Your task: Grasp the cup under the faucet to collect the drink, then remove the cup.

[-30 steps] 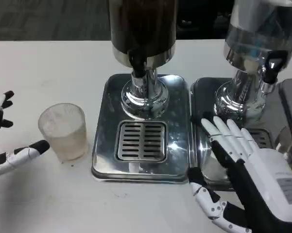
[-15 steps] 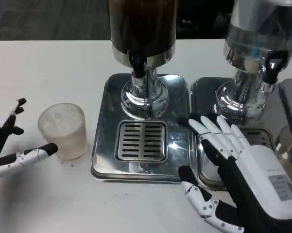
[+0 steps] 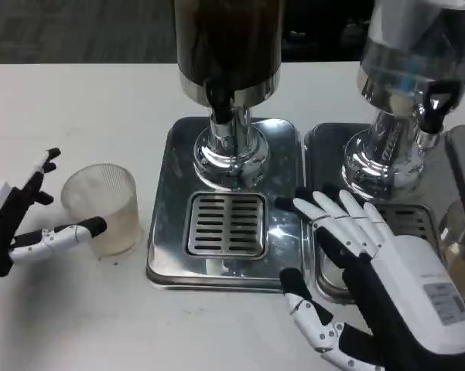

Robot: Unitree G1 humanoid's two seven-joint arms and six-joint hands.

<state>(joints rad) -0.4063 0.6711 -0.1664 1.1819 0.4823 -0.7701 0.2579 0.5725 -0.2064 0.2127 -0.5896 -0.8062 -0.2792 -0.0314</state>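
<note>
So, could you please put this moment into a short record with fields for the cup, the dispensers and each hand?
cup: clear ribbed cup, looks empty, upright on the white table, left of the drip tray
dark dispenser: faucet above the tray's grate, nothing under it
clear dispenser: on the right, own faucet
left hand: open, fingers left of the cup, thumb in front of it, grip not closed
right hand: open, fingers spread, over the trays' edges

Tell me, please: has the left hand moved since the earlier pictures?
Yes. The left hand has moved rightward toward the cup, which stands in the same spot beside the drip tray.
</note>
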